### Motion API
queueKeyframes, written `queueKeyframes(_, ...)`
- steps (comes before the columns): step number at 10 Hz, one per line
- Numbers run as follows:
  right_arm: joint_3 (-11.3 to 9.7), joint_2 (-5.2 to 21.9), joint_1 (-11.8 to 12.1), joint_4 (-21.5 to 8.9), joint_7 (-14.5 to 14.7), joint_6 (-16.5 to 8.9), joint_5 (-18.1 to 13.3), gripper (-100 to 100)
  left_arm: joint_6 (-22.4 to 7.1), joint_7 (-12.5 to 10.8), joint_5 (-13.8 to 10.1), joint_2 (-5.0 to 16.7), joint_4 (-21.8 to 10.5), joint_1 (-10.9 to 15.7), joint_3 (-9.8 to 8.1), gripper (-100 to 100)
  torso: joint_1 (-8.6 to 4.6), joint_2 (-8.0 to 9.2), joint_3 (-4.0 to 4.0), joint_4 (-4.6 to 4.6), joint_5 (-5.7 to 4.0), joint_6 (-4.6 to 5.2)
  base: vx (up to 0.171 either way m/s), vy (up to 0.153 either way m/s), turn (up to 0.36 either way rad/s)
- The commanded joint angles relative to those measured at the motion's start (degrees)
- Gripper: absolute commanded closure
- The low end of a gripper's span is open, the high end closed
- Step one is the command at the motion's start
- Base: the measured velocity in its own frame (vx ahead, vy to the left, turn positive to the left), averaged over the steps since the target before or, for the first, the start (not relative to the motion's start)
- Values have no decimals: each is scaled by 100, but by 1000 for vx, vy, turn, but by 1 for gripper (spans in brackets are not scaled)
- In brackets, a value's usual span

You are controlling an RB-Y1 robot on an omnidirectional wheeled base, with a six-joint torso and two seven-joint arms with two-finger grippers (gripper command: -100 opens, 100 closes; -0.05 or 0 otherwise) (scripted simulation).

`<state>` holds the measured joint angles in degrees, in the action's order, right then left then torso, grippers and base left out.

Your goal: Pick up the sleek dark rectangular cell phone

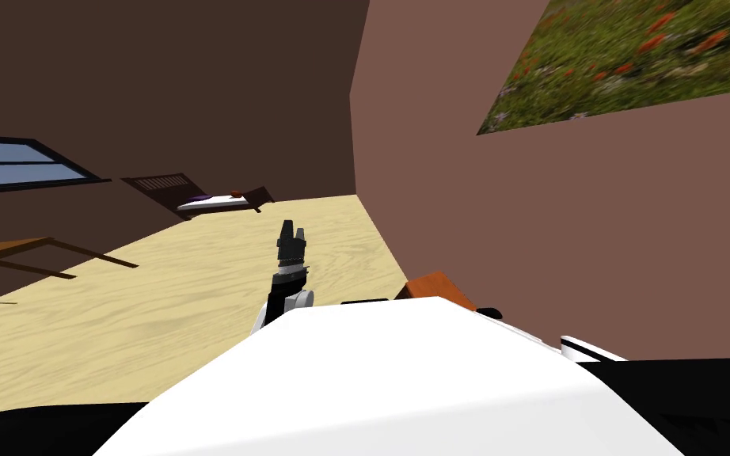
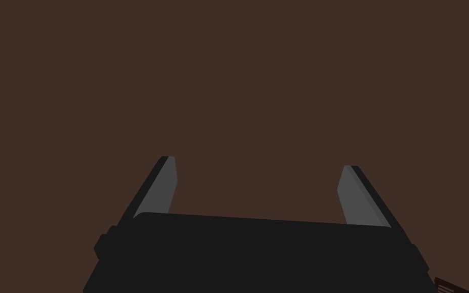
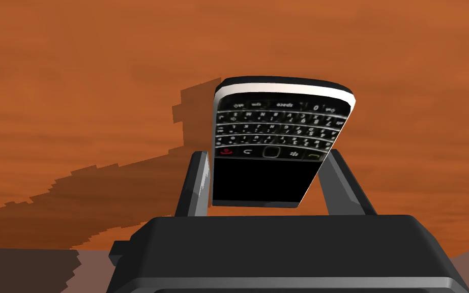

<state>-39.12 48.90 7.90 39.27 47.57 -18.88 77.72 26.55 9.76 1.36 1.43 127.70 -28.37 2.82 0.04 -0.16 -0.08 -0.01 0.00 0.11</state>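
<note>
The cell phone [image 3: 274, 147] is dark and rectangular with a pale rim, a small keyboard and a black screen. My right gripper [image 3: 266, 152] is shut on it, one finger pressing each long side near the screen end. The phone tilts above an orange-brown wooden surface [image 3: 76, 76], where its shadow and the gripper's fall. A corner of that orange top [image 1: 439, 286] peeks out by the right-hand wall. My left gripper [image 1: 292, 231] is raised over the floor, and its fingers [image 2: 163, 185] stand open and empty before a dark brown wall.
A brown wall [image 1: 593, 237] with a flower picture [image 1: 633, 63] rises close on the right. A low bed [image 1: 221, 203] stands at the far wall, a window [image 1: 15, 162] and a wooden table [image 1: 7, 252] at the left. Pale wood floor [image 1: 197, 277] lies between.
</note>
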Motion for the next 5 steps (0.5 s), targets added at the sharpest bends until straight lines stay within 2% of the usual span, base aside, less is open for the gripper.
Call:
queueKeyframes(1, -42, 104, -5, 25, 159, -33, 206, 100, 0, 0, 0, 0, 0, 0, 0, 0, 0, 0, 0, 0, 0, 0, 3, 21, -8)
queueKeyframes(3, -95, 216, 4, 87, 232, -62, 361, 100, 0, 0, 0, 0, 0, 0, 0, 0, 1, 0, -1, -1, 1, 2, 2, 30, -12)
queueKeyframes(4, -64, 156, -9, 26, 253, -49, 346, 100, 0, 0, 0, 0, 0, 0, 0, 0, 2, 0, 0, -1, 1, 4, 1, 13, -7)
queueKeyframes(5, -62, 160, -7, 22, 288, -51, 367, 0, 0, 0, 0, 0, 0, 0, 0, 0, -3, 0, 0, -1, -1, 2, 0, 0, 0)
